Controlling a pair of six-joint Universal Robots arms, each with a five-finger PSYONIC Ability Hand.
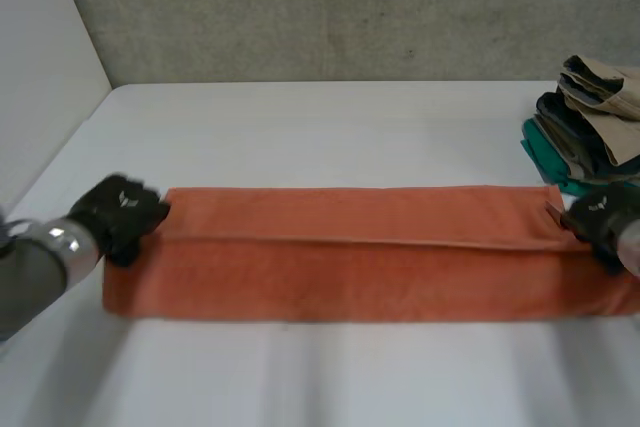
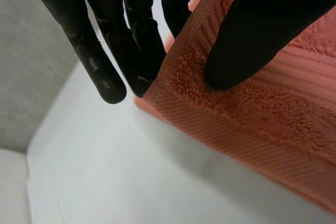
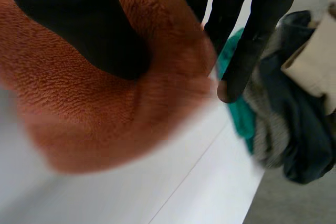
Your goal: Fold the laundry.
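Observation:
An orange towel lies across the table, folded lengthwise into a long band. My left hand is at its left end. In the left wrist view the thumb presses on top of the towel while the fingers sit under its edge, pinching it. My right hand is at the towel's right end. In the right wrist view the thumb lies on the towel with the fingers behind it, pinching the cloth.
A pile of other laundry, teal, dark and beige, sits at the table's right edge, just behind my right hand. The white table runs back to a grey wall.

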